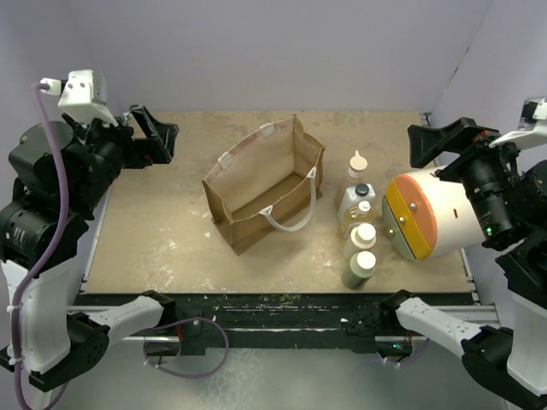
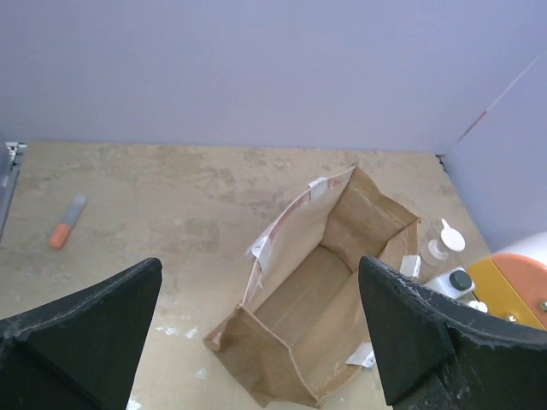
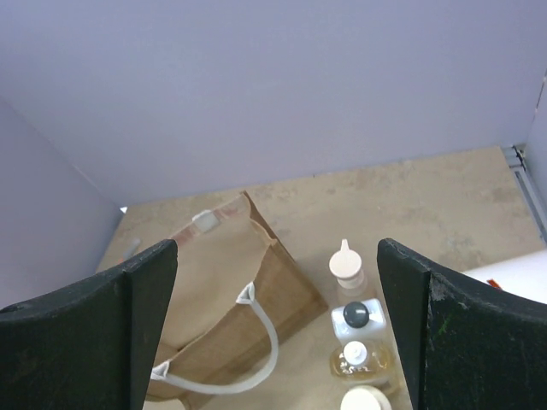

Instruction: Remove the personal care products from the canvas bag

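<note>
The bag (image 1: 263, 184) stood mid-table, well apart from every edge, bottles (image 1: 353, 205) ranked just right of it; left gripper (image 2: 258, 263) and right gripper (image 3: 277, 245) gaped wide, holding nothing.

Brown-tan paper bag (image 1: 256, 201): white rope handles (image 1: 287, 228), pale rim patches (image 1: 267, 130). Olive-green bottle with cream cap (image 1: 360, 268). Big white cylinder (image 1: 449, 224), orange-and-yellow banded face (image 1: 408, 218). Mottled beige tabletop (image 1: 154, 231).
</note>
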Controlling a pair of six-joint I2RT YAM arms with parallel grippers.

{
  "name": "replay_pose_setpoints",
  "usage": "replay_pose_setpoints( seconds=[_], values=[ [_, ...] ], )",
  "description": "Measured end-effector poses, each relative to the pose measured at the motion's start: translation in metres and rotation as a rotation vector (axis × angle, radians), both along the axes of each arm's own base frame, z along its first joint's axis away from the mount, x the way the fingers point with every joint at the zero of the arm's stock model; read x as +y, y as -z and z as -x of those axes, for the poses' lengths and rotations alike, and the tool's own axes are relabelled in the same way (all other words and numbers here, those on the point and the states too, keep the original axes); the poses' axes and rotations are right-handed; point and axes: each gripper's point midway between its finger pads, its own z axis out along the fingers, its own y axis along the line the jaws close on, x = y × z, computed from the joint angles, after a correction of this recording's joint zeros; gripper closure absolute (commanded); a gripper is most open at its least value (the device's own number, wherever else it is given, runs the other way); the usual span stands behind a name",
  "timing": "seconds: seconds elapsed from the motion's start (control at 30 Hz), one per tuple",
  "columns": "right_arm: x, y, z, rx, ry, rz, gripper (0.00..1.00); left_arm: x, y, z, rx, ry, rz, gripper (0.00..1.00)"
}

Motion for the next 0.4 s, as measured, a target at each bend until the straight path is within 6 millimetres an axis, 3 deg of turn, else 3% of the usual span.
replay_pose_setpoints(
  seconds=[0.13,0.4],
  values=[
    [-0.003,-0.013,0.005,-0.045,0.002,-0.02,0.0,0.011,-0.011,0.005,-0.041,-0.04,-0.007,0.01],
    [-0.004,-0.016,0.004,-0.055,0.007,-0.024,0.0,0.017,-0.013,0.003,-0.052,-0.067,-0.023,0.01]
  ],
)
